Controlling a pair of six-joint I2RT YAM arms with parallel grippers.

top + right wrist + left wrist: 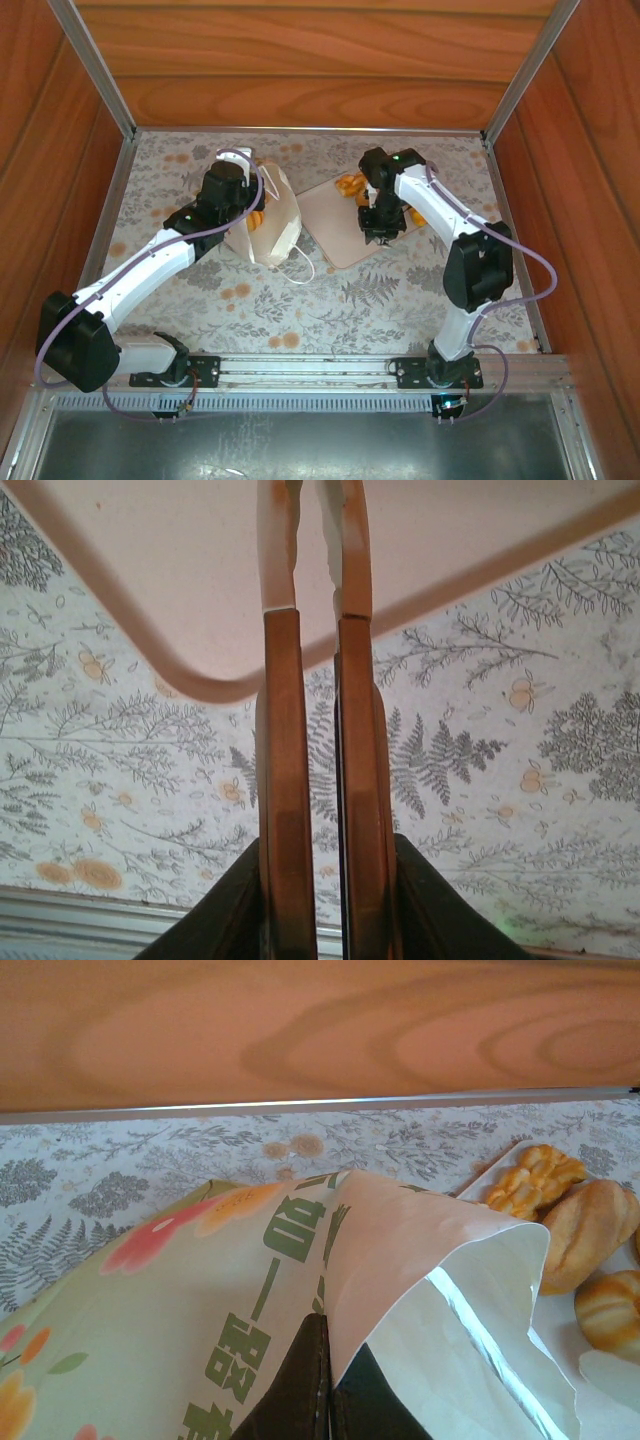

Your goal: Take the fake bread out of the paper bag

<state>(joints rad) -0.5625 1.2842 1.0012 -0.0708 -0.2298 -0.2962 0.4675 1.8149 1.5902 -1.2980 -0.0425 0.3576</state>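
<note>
Left jaws pinching the paper bag [180, 1310] beside the tray [335, 235]
The bag is lying on the floral bench [400, 290], the left jaws pressing together on its rim; fake bread [585, 1230] is sitting on the tray just beside the bag's mouth. The right jaws are hovering over a tray corner, nearly closed, gripping nothing

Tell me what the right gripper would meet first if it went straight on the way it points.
The beige tray: the right gripper points at a bare patch near its rounded corner, nothing between. How far above it hangs is unclear.
</note>
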